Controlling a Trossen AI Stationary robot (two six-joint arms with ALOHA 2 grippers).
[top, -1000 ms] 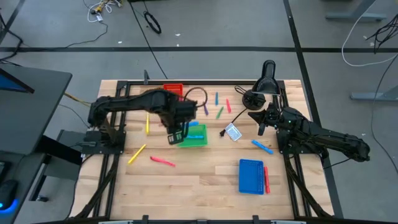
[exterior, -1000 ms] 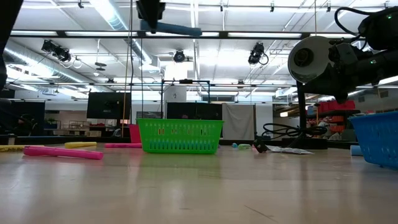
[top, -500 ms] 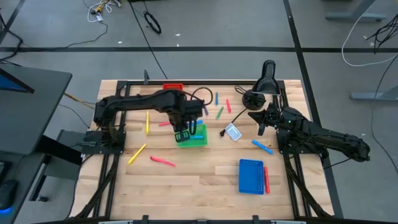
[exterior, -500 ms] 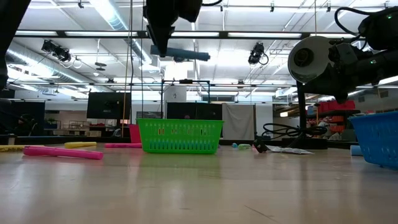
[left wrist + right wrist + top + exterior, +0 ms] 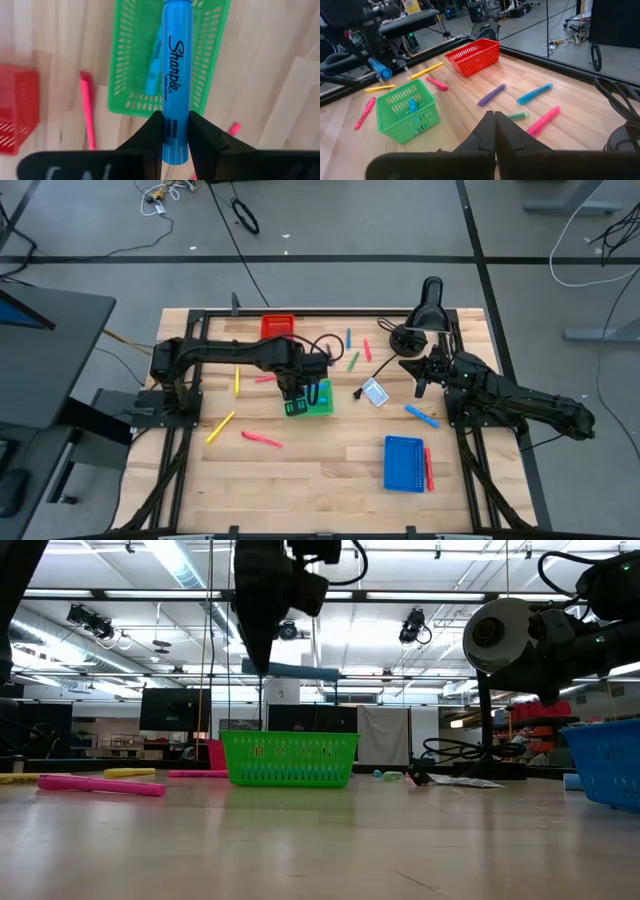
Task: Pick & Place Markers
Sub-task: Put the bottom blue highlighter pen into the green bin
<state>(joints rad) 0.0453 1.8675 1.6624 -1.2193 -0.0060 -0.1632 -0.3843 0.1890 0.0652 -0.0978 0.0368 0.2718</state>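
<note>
My left gripper (image 5: 176, 135) is shut on a blue marker (image 5: 175, 75) and hangs above the green tray (image 5: 320, 404), which stands on the table near its middle. In the low view the marker (image 5: 300, 671) is level, well above the tray's rim (image 5: 290, 736). Another blue marker (image 5: 151, 70) lies inside that tray. Loose markers lie on the wood: pink (image 5: 261, 439), yellow (image 5: 220, 427), blue (image 5: 421, 416), green (image 5: 354, 361). My right gripper (image 5: 494, 125) waits shut at the table's right side (image 5: 420, 385), touching nothing. My left gripper pinches the blue marker's barrel near one end (image 5: 175, 127) between its two fingers (image 5: 150, 137). The fingers point down and lie across the marker. The marker is level and lifted clear, its long free part reaching out over the green tray.
A red tray (image 5: 279, 326) stands at the far edge and a blue tray (image 5: 404, 463) at the near right, a red marker (image 5: 429, 467) beside it. A white-and-blue card (image 5: 375, 392) and a black cable lie right of the green tray. A lamp-like stand (image 5: 430, 305) rises at the far right.
My left gripper has come down toward the green tray and drifted slightly toward the table's right edge, staying shut on the blue marker. The marker has stayed level and now hangs well above the tray's rim.
</note>
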